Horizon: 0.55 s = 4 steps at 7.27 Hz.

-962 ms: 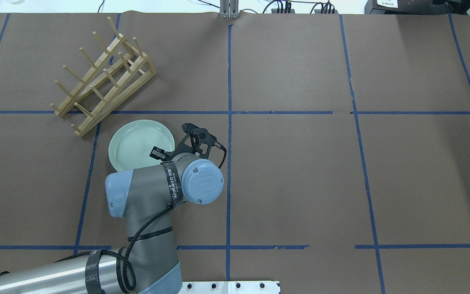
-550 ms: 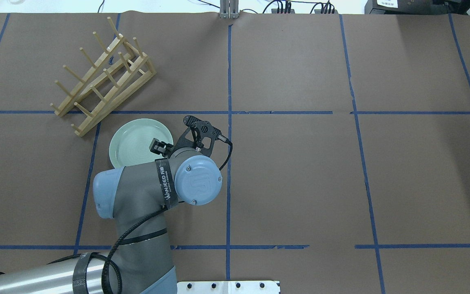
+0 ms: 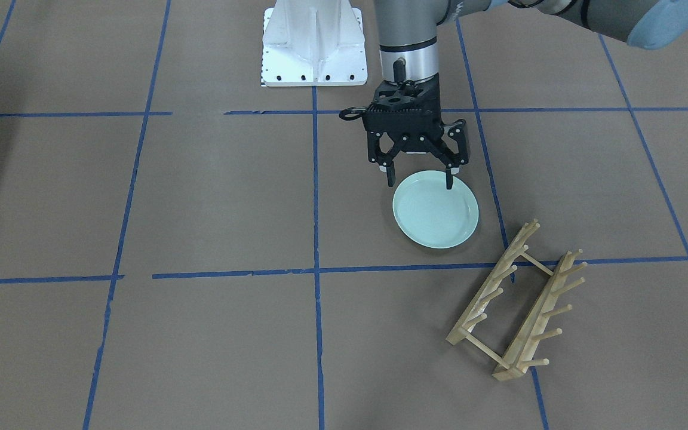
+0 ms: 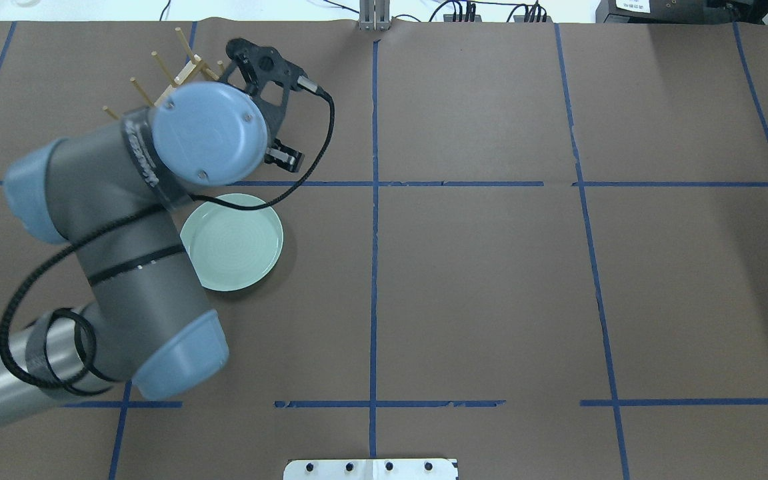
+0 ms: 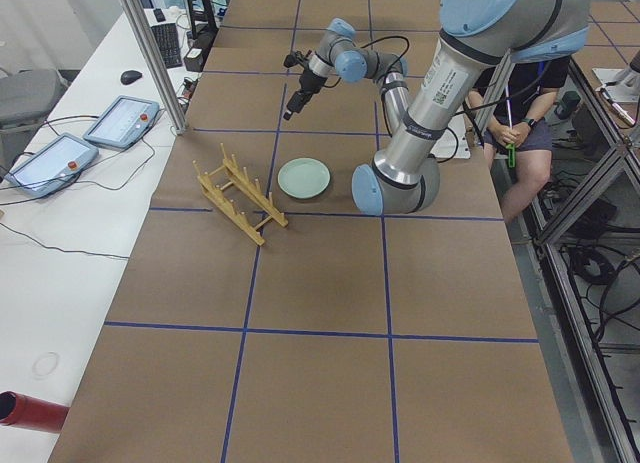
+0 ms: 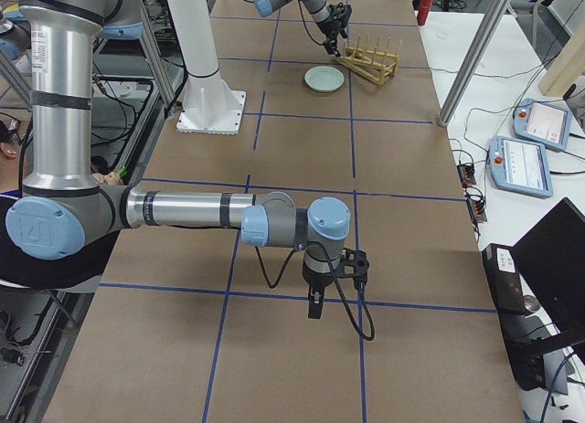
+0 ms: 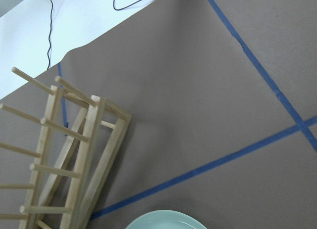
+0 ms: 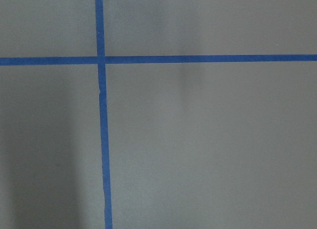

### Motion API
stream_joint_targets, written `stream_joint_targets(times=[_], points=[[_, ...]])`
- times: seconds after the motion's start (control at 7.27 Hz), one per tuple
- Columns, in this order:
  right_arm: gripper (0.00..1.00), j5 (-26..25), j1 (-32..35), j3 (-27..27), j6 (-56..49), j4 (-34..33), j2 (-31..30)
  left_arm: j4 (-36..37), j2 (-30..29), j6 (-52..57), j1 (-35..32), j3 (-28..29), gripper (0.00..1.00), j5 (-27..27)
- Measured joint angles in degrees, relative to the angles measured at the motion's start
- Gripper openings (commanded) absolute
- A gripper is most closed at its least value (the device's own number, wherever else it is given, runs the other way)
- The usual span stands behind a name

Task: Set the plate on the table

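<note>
Exterior front-facing shows the left claw (image 3: 420,179) with its two fingers spread wide and nothing between them, hanging over the robot-side edge of the plate (image 3: 436,209). The side views suggest it is well above the desk rather than down at the rim. The plate lies flat on the brown desk (image 3: 200,197), inside one taped square and touched by nothing, so the placing looks done. Beyond the plate, near but apart from it, stands the wooden rack (image 3: 517,310). The right claw (image 6: 315,300) hovers far off over another part of the desk, and it is spread wide. The risks now lie in the withdrawal, I judge. A low sweep of the left arm's elbow or its loose black cable (image 4: 304,179) could nudge the plate or catch the rack's pegs. A drop of the claw would strike the glazed rim.
</note>
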Motion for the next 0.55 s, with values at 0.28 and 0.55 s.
stream_joint_targets(times=[0.28, 0.55], points=[[1.00, -0.01, 0.02, 0.00, -0.03, 0.00, 0.00, -1.62, 0.23, 9.63, -11.14, -1.22, 1.00, -11.75], [1.00, 0.00, -0.03, 0.00, -0.04, 0.00, 0.00, -5.00, 4.45, 20.71, -24.50, -1.24, 1.00, -27.24]])
